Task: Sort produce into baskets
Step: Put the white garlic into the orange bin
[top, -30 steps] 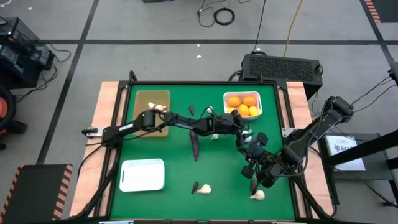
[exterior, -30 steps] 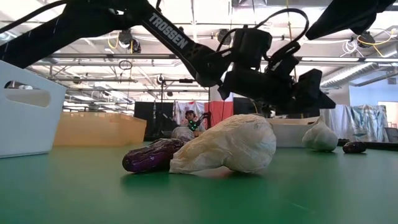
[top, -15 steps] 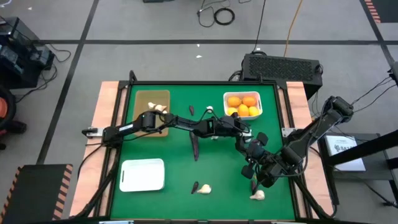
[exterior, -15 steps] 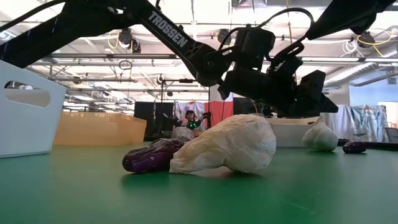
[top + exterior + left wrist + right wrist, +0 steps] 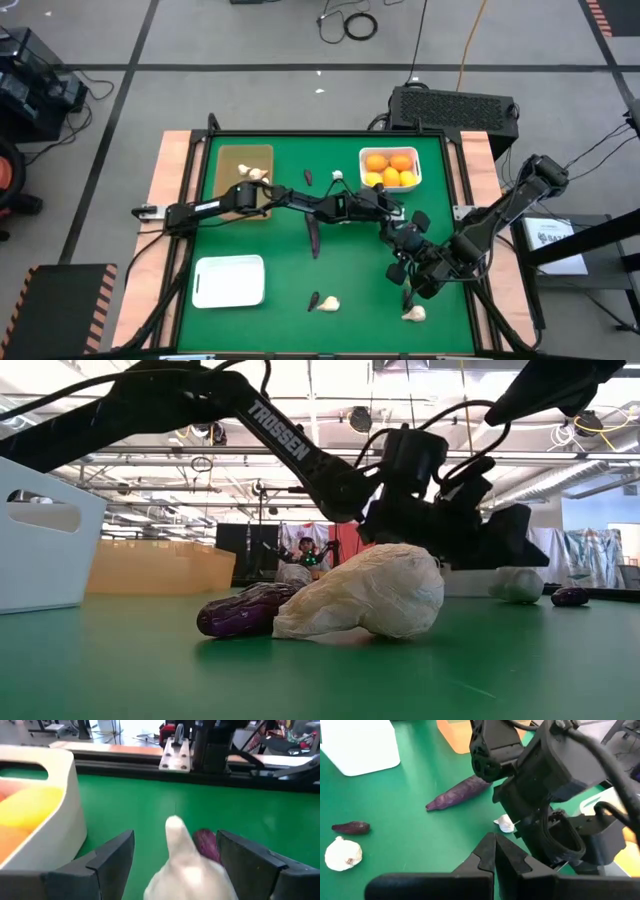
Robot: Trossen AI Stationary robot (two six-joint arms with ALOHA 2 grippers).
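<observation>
- The white tray with citrus (image 5: 391, 167) stands at the far right of the green table (image 5: 260, 240) and holds several orange and yellow fruits, so that group looks sorted.
- The tan tray (image 5: 243, 167) at the far left holds at least one garlic bulb (image 5: 257, 174); whether more lie in it is hard to tell from above.
- The empty white tray (image 5: 229, 281) at the near left has nothing in it, so the purple pieces are judged to be still unsorted.
- The left gripper (image 5: 176, 857) reaches across the table to a spot just beside the citrus tray; its fingers stand apart on either side of a garlic bulb (image 5: 186, 865), not clamped on it as far as the wrist view shows. A small purple piece (image 5: 206, 844) lies just behind that bulb.
- The right gripper (image 5: 494, 851) hangs close by, on the near side of the left one, with its fingers together and nothing between them.
- Left on the table: the long eggplant (image 5: 313, 235) near the middle, a small dark piece (image 5: 308, 177) and a small bulb (image 5: 338, 177) at the far side, a purple piece (image 5: 245, 610) touching a large bulb (image 5: 362, 595) at the near edge, and another bulb (image 5: 414, 314) at the near right.
- By this count roughly half of the produce remains to be sorted, and the bulb between the left fingers seems the next item.
</observation>
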